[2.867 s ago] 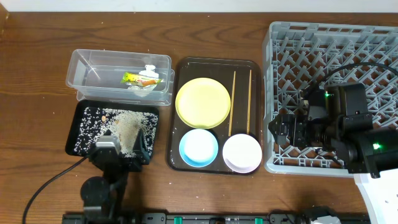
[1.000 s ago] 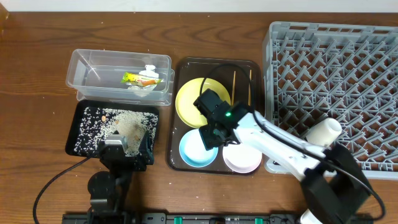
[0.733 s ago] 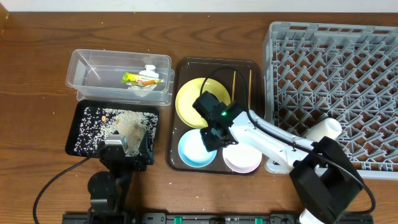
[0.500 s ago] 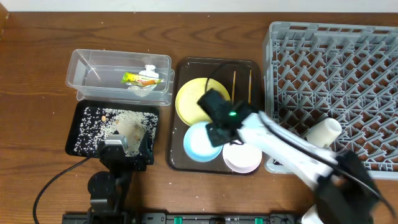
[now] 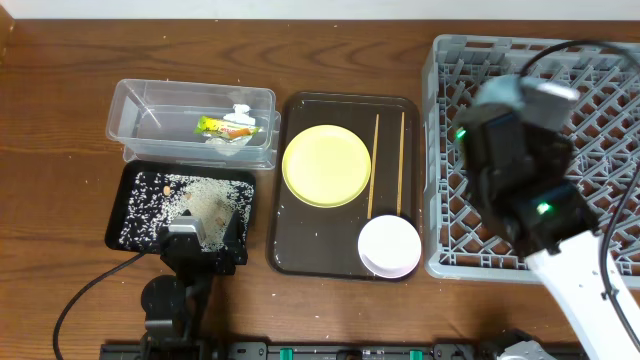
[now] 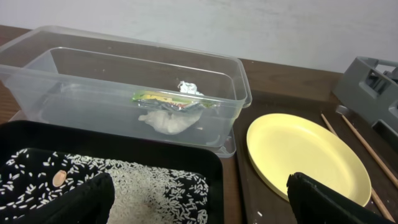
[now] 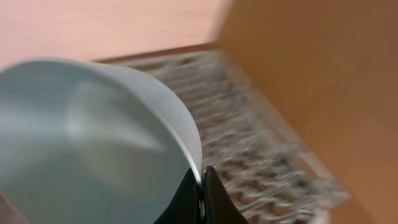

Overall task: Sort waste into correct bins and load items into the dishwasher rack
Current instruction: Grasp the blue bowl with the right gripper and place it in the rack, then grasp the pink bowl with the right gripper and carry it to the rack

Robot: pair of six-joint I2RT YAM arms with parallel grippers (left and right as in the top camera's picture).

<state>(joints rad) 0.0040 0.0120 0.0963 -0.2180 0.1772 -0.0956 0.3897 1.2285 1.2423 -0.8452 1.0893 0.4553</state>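
Brown wooden table [image 5: 60, 120] carried four things, clear tub [image 5: 118, 100] at rear left, black tray [image 5: 117, 210] touching its front, dark brown serving tray [image 5: 300, 225] centre, grey rack [image 5: 440, 200] right.

A round yellow plate [image 5: 326, 165], two thin pale wooden chopsticks [image 5: 373, 165] and a small pink-white bowl [image 5: 389, 245] are set off against a dark brown tray [image 5: 310, 240]. A small green-yellow snack wrapper [image 5: 212, 125] and white paper scraps [image 5: 240, 113] are seen through a clear plastic tub [image 5: 130, 105]. A shallow black tray [image 5: 125, 195] is speckled with pale rice-like crumbs [image 5: 205, 200]. A lattice pattern is formed by the large grey plastic rack [image 5: 445, 215]. A small light blue bowl [image 7: 93, 137] is shown plain and unpatterned.
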